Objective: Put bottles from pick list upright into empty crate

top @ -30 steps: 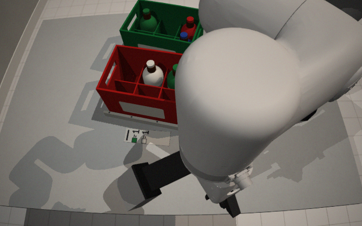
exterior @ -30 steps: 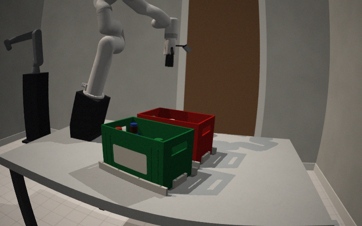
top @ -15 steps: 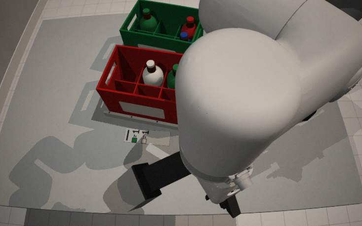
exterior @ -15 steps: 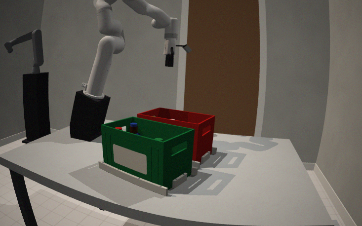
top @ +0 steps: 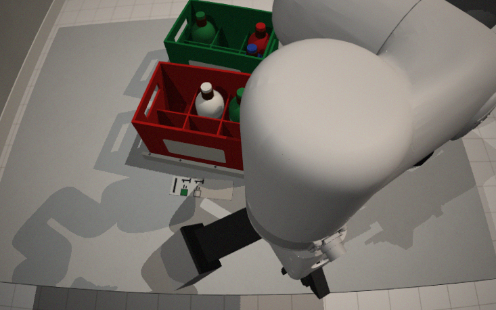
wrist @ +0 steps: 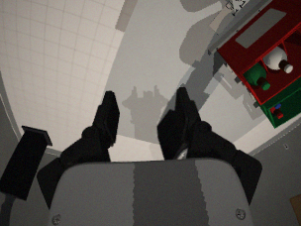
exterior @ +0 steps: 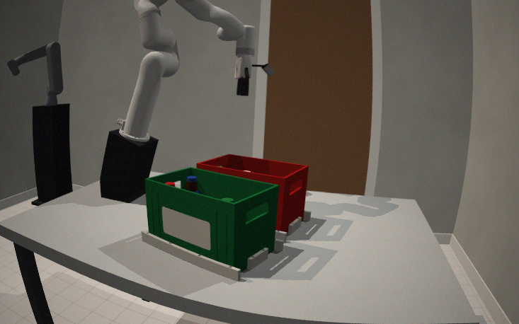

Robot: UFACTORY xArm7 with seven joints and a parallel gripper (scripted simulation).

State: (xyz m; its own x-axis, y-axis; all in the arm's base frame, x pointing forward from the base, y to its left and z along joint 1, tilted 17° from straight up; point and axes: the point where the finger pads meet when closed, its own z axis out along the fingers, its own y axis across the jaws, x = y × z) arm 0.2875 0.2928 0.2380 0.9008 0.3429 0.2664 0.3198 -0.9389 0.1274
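Worktop [exterior: 374, 257]: broad bare stretch toward its curved near edge and right side. Red crate [top: 187, 142] and green crate [top: 218, 51] side by side, walls touching or nearly. Pick list [top: 187, 186] just beside red crate. White-label bottle [top: 209, 103] and green-label bottle [top: 237, 107] upright in red crate. Gripper [exterior: 243, 86]: high above, well apart from both crates; jaws partly open, empty.

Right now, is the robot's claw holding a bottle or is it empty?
Empty. In the wrist view the gripper has its fingers apart with only table showing between them, and it hangs high above bare worktop, off to one side of the red crate.
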